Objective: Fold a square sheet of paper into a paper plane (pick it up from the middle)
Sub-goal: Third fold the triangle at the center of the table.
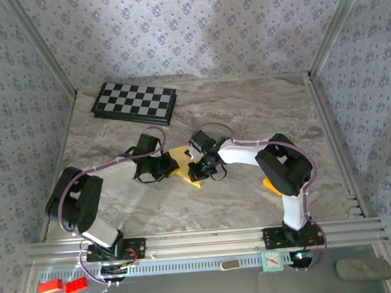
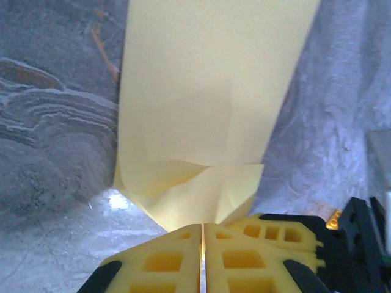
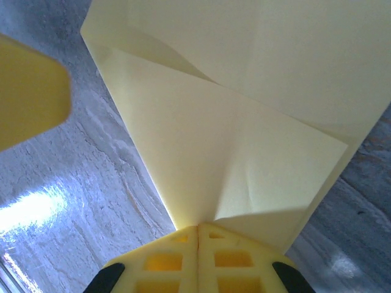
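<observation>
**Overhead view.** You see the creased yellow sheet of paper at mid-table. The left gripper and the right gripper meet it from opposite sides.

**Left wrist view.** Your left gripper has its yellow fingers pressed together on the sheet's near edge. The sheet runs away from the camera, buckled softly near the pinch, with the marble table behind it.

**Right wrist view.** Your right gripper is likewise clamped on the sheet, where diagonal creases converge.

**Surroundings.** The checkerboard lies well apart at the far left. An orange-yellow block sits beside the right arm.
</observation>
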